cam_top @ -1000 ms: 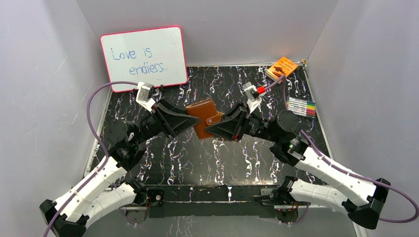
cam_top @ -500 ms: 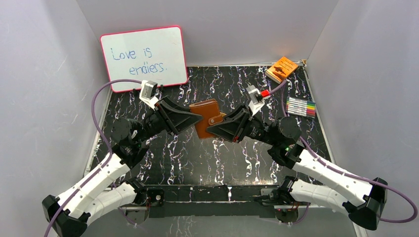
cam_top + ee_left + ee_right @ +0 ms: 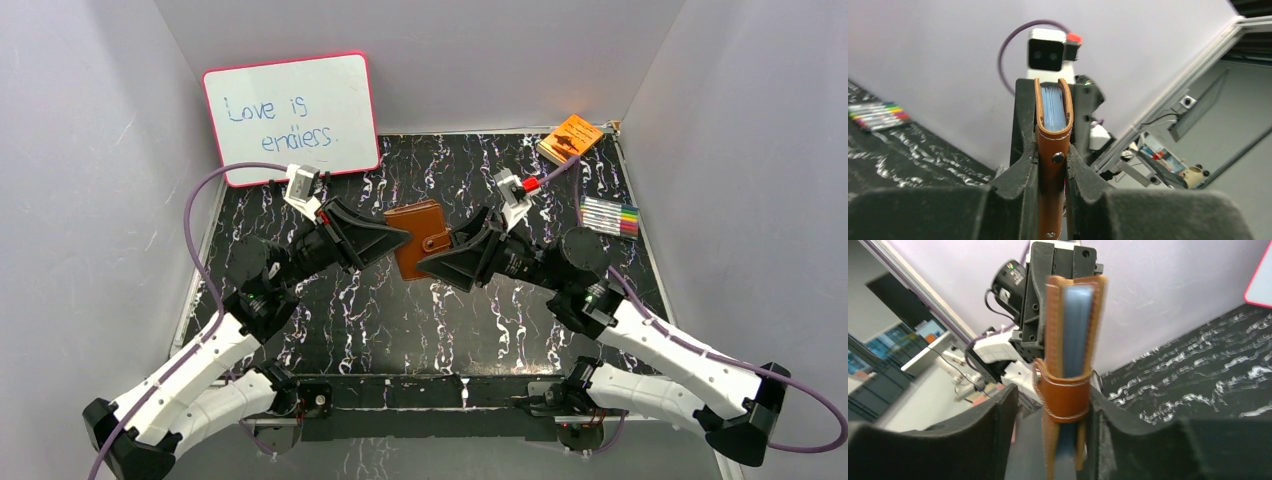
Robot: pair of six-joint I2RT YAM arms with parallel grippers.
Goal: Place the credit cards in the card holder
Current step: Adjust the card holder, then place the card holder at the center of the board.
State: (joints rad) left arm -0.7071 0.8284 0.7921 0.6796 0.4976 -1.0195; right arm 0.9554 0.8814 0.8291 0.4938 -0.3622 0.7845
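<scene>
Both arms stretch forward and angle inward, tips nearly meeting. The left claw [image 3: 403,238] is clamped on the card holder [image 3: 418,222]; the right claw [image 3: 424,262] stands parted, straddling its other edge.

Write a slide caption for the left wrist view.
Left gripper clamps the folded card holder, blue cards visible inside.

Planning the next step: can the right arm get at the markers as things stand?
Probably yes: the markers lie uncovered beside it, and the left gripper clamps the card holder, freeing the open right gripper.
</scene>
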